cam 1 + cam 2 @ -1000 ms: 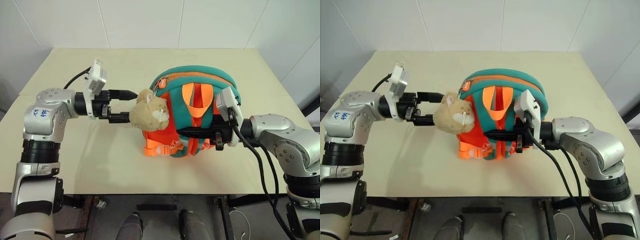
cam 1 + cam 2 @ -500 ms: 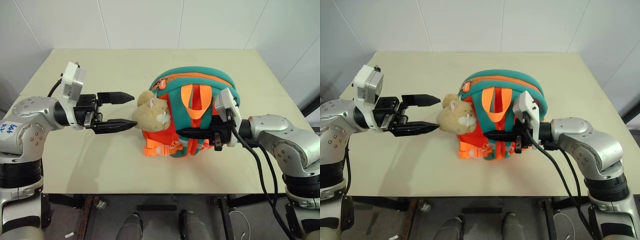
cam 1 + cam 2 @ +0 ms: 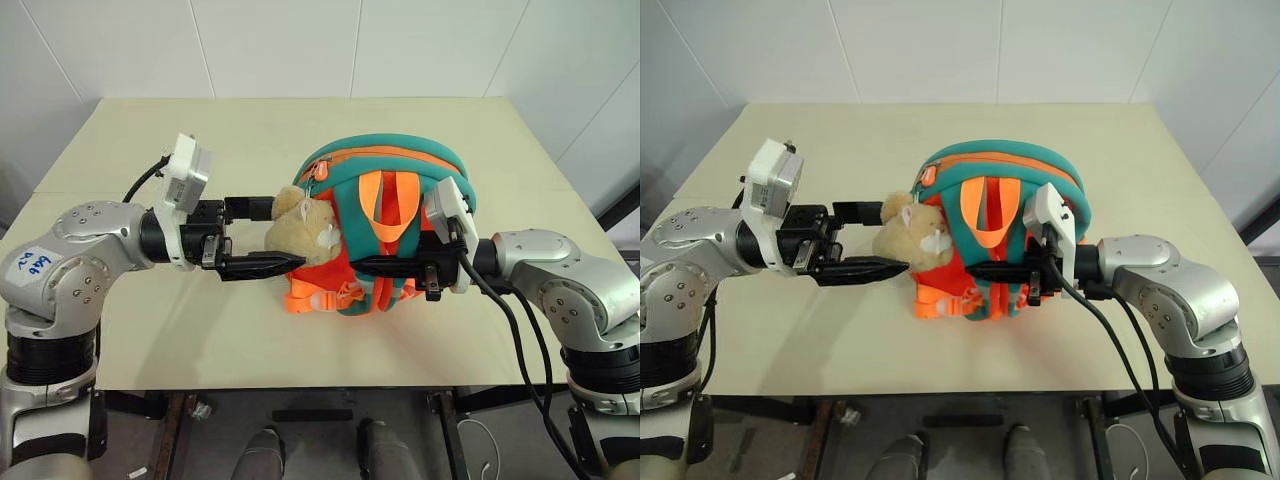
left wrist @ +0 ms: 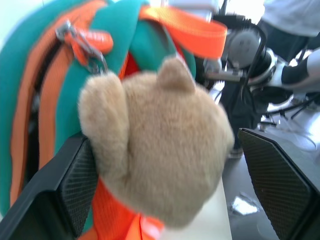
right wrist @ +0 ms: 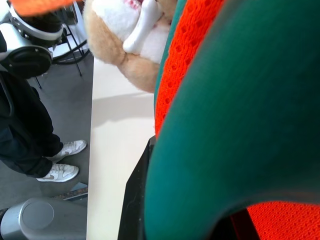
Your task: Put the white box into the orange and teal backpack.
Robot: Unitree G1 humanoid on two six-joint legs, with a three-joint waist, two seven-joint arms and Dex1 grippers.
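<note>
two grippers are at the orange and teal backpack (image 3: 385, 235): the left gripper (image 3: 268, 236), further back a moment ago, is now spread around the plush toy (image 3: 300, 227); the right gripper (image 3: 375, 265) is clamped on a teal strap (image 3: 355, 225).

The orange and teal backpack (image 3: 385, 235) is made of soft matt cloth, with an open orange mesh weave seen on its body and smooth padded teal fabric on its straps. Its orange webbing (image 3: 388, 205) is tightly woven and faintly shiny. The plush animal toy (image 4: 160, 150) is covered in short tan fuzzy pile. The fingers (image 4: 272, 182) of the left gripper (image 3: 268, 236) are black matt plastic with finely cross-hatched pads. The table (image 3: 150, 330) is topped with a smooth, matt cream surface.
</note>
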